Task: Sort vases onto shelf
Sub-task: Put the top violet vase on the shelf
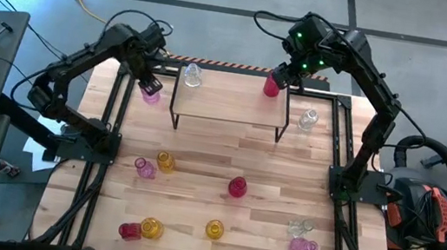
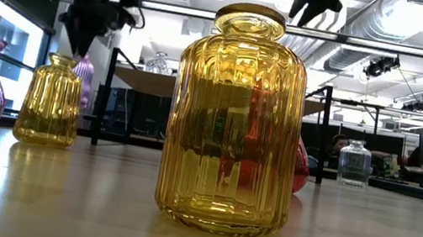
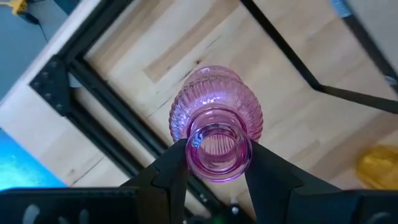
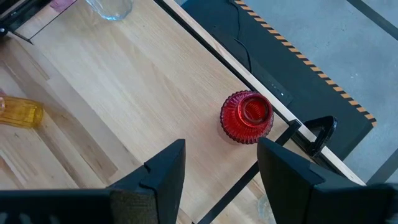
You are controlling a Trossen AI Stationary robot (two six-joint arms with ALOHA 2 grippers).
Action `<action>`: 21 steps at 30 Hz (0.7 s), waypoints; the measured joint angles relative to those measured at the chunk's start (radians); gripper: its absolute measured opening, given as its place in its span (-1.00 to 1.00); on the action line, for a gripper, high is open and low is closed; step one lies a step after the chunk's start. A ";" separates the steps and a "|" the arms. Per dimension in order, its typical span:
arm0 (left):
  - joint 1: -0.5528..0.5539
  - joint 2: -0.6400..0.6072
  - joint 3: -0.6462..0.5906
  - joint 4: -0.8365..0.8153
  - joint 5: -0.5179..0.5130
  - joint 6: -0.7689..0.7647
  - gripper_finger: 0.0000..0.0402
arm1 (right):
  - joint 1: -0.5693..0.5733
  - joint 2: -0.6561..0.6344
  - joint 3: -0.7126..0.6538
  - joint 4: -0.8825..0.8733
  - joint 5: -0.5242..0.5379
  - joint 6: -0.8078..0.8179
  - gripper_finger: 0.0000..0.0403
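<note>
High view: a big wooden counter (image 1: 197,187) is seen from above, with a low shelf (image 1: 230,108) standing at its far side. Two vases are seen on the shelf: a clear vase (image 1: 192,75) near its left end and a red vase (image 1: 272,85) near its right end. The right gripper (image 1: 286,74) is held just above the red vase with its fingers spread apart, and nothing is held in it. The left gripper (image 1: 149,85) is by the left end of the shelf, above the counter. A pink vase (image 1: 151,92) is held by its neck between the fingers. Another clear vase (image 1: 308,119) is set on the counter, just past the right end of the shelf. More yellow, pink, red and clear vases are spread over the near half of the counter.
</note>
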 joint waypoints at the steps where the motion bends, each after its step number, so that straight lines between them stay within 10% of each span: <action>1: 0.000 0.000 0.024 -0.023 0.000 0.001 -0.40 | 0.000 0.000 0.000 0.000 0.000 0.000 -0.11; 21: -0.081 -0.005 0.413 -0.159 0.002 -0.039 -0.40 | 0.000 0.000 0.000 0.000 0.000 0.000 -0.11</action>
